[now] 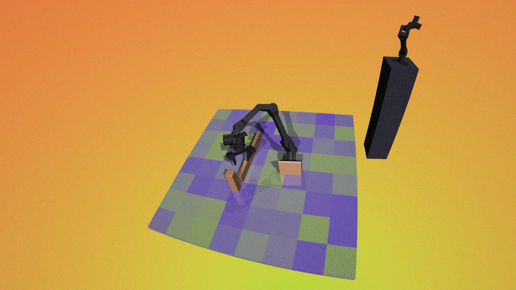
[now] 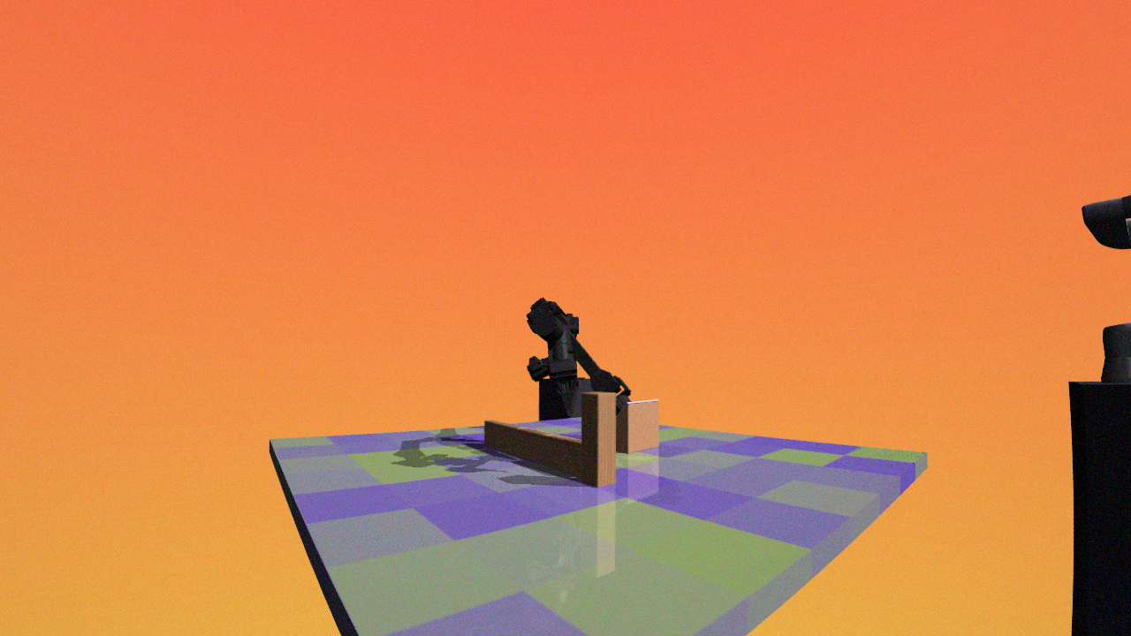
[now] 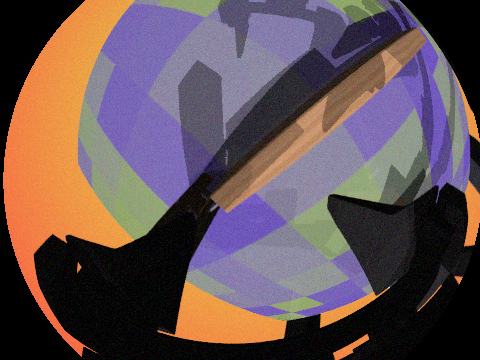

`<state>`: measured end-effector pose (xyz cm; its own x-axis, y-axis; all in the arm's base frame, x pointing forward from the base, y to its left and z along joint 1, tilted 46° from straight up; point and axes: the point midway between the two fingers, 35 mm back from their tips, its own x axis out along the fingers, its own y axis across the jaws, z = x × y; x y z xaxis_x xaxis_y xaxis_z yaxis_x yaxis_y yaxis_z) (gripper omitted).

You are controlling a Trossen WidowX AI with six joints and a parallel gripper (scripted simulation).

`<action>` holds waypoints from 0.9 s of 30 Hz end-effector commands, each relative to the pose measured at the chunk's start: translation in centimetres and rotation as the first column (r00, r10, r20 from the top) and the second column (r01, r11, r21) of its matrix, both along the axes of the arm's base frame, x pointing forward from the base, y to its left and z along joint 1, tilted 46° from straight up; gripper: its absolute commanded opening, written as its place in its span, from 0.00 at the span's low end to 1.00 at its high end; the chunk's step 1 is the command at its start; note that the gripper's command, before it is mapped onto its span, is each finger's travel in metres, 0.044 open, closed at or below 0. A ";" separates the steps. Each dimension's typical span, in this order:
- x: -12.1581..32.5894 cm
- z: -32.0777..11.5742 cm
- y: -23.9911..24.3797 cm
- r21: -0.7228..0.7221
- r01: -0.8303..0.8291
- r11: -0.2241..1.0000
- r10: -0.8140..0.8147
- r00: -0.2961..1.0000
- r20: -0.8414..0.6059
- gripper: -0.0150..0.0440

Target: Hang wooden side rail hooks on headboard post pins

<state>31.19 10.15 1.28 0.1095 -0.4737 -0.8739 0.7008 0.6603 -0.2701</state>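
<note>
The wooden side rail [image 1: 256, 139] [image 2: 534, 451] [image 3: 287, 142] lies low along the tiled table [image 1: 281, 234] [image 2: 443, 561], its near end close to the upright headboard post [image 1: 232, 180] [image 2: 597, 439] [image 3: 186, 201]. In the wrist view, metal glints show between rail end and post. The slot and pins are hidden, so I cannot tell how the hooks sit. The far end appears to rest on the table. My gripper [image 1: 242, 161] [image 3: 264, 211] is open and empty, above the rail near the post. One finger covers part of the post in the wrist view.
A light wooden block [image 1: 290, 168] [image 2: 641, 427] stands by my arm's base, right of the rail. A tall dark pedestal [image 1: 391, 111] with another arm stands beyond the table's right side. In the exterior view, a dark pedestal [image 2: 1099, 506] stands at the right edge.
</note>
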 end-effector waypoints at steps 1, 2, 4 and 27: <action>0.6 0.9 0.1 -0.060 0.581 0.812 -0.525 0.771 0.362 1.00; 0.7 1.1 0.1 -0.057 0.612 0.789 -0.546 0.740 0.393 1.00; 0.8 1.3 0.2 -0.031 0.674 0.738 -0.590 0.667 0.454 1.00; 1.0 -0.8 -2.2 -0.004 0.718 0.696 -0.620 0.603 0.502 1.00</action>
<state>32.27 9.57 1.73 0.0428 -0.7061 -0.7068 0.9897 -0.0667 0.1266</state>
